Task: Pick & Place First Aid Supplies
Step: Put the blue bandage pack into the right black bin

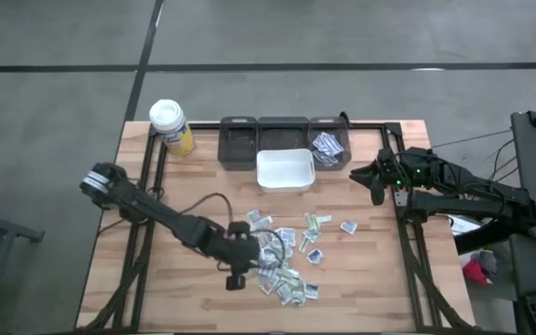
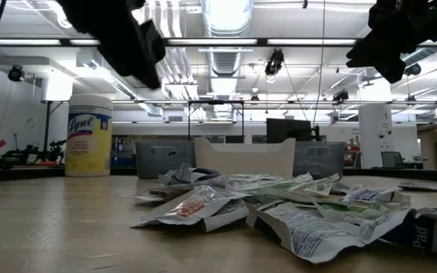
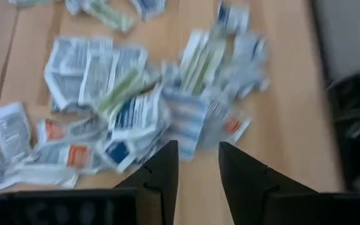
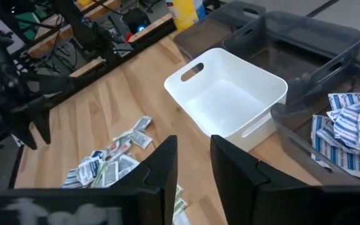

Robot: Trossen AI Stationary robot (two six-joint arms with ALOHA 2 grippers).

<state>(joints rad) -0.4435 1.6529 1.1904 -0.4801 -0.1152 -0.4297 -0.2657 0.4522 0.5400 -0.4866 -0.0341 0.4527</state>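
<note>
Left end effector (image 1: 234, 279) is hovering over the packets (image 1: 287, 270) on the tabletop (image 1: 370, 270), fingers narrowly parted, gripping nothing; right end effector (image 1: 372, 182) is waiting beside the bins, narrowly parted too.

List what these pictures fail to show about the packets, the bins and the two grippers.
- Print on the loose packets: left wrist view, blurred.
- How many packets make up the pile: high view, overlapping and too small.
- Inside of the white bin: low view, near wall hides it.
- Left gripper: low view, top edge cuts the arm above it.
- Dark bin's packets: right wrist view, edge cuts them.
- Right gripper is empty.
</note>
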